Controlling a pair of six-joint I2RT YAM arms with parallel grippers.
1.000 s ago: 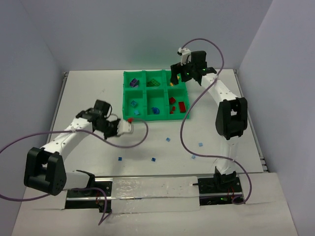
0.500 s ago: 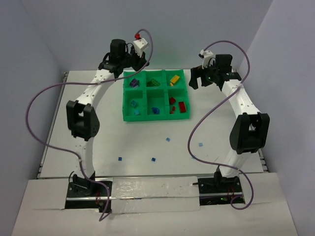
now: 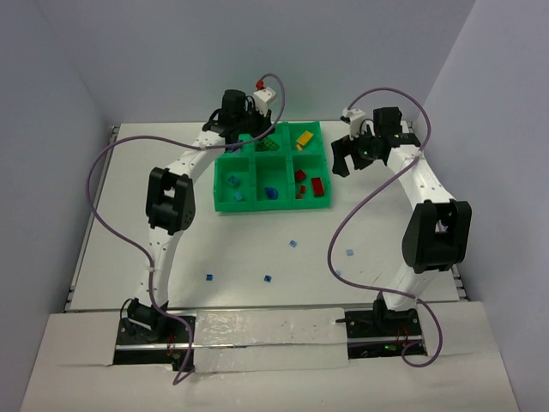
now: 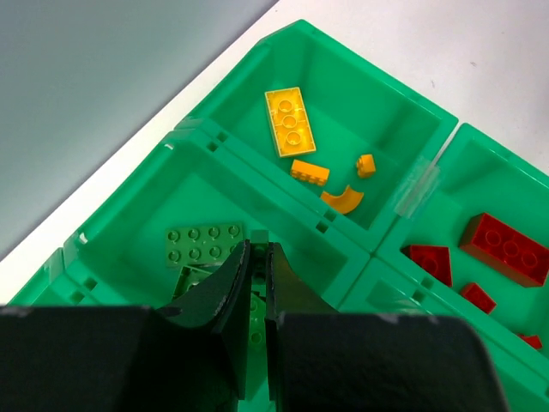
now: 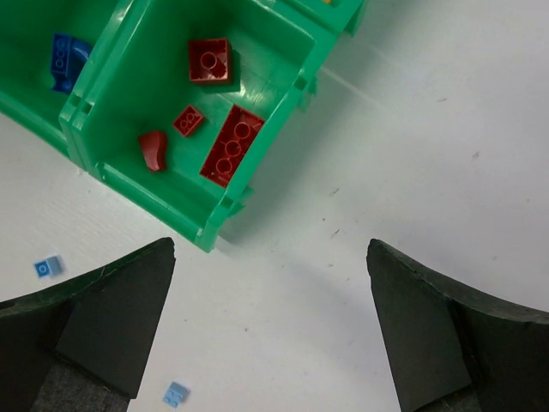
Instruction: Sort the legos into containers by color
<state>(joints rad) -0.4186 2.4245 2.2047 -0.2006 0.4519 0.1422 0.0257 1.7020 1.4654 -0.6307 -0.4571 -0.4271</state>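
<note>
My left gripper [image 4: 256,251] hangs over the back middle compartment of the green tray [image 4: 276,186], shut on a small green lego [image 4: 256,235]. A green plate [image 4: 204,244] lies below it. The back right compartment holds a yellow brick [image 4: 287,120] and small orange pieces [image 4: 309,172]. Red bricks [image 5: 232,146] lie in the front right compartment, a blue one [image 5: 64,60] beside it. My right gripper [image 5: 270,326] stands open and empty above bare table, right of the tray [image 3: 225,204]. From above, the left gripper [image 3: 256,136] is at the tray's back and the right gripper [image 3: 347,156] beside it.
Several small blue and light blue legos lie loose on the table in front of the tray, among them ones at the middle [image 3: 293,244], right [image 3: 349,252] and left [image 3: 208,276]. Two light blue ones [image 5: 47,267] [image 5: 176,393] show under the right wrist. Purple cables loop off both arms.
The left arm swung from the tray's front left corner up and round to its back, now over the green compartment. The right gripper drew back rightwards off the tray's back right compartment.
</note>
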